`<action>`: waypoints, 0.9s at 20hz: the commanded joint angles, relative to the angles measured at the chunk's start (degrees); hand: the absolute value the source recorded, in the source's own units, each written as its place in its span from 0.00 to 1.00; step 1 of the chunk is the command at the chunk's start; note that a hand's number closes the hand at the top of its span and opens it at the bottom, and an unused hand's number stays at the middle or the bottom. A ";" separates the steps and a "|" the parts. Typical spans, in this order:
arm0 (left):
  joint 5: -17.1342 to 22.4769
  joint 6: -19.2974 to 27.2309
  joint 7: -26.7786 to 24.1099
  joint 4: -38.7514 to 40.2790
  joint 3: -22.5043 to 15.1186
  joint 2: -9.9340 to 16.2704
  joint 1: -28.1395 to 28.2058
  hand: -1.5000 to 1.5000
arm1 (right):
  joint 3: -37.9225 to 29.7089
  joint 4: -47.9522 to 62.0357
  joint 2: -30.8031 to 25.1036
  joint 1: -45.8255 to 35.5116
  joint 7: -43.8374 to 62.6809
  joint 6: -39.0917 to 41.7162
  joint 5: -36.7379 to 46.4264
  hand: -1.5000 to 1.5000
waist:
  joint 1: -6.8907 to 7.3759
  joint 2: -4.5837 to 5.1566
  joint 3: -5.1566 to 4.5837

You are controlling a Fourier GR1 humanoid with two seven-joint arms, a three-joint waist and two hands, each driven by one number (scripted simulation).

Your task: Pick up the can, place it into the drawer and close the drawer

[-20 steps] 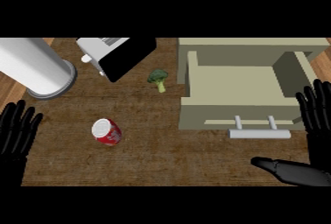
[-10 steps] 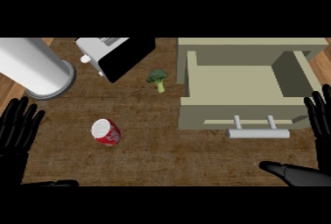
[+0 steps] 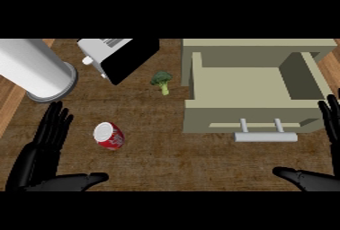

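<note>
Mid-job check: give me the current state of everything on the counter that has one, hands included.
can: standing upright on the counter, not held.
drawer: pulled open, nothing visible inside, handle toward the robot.
broccoli: lying loose on the counter, left of the drawer.
left hand: open, fingers straight, left of the can, not touching it.
right hand: open, at the right edge beside the drawer front.

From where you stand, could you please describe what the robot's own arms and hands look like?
Both hands are glossy black, with long slender fingers and a separate thumb. The left hand shows most fully, from fingertips to palm; the right hand is partly cut off by the view's edge. No cables, markings or sleeves are visible, and the forearms barely show.
</note>
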 commanded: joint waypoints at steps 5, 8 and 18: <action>-5.41 4.31 -12.62 13.39 -5.41 -1.94 1.89 0.00 | -3.67 -0.81 -1.41 1.97 -1.64 2.74 -2.88 0.00 | -0.11 0.02 0.00; -3.82 2.91 -18.17 19.11 -2.25 -1.93 1.74 0.00 | -1.37 -4.06 -0.59 0.19 2.82 0.89 -1.08 0.00 | -0.02 0.02 -0.01; -2.59 4.87 -22.13 27.95 0.89 -1.84 0.30 0.00 | -6.18 -7.61 -1.09 5.23 3.00 4.31 -5.01 0.00 | -0.07 -0.02 0.02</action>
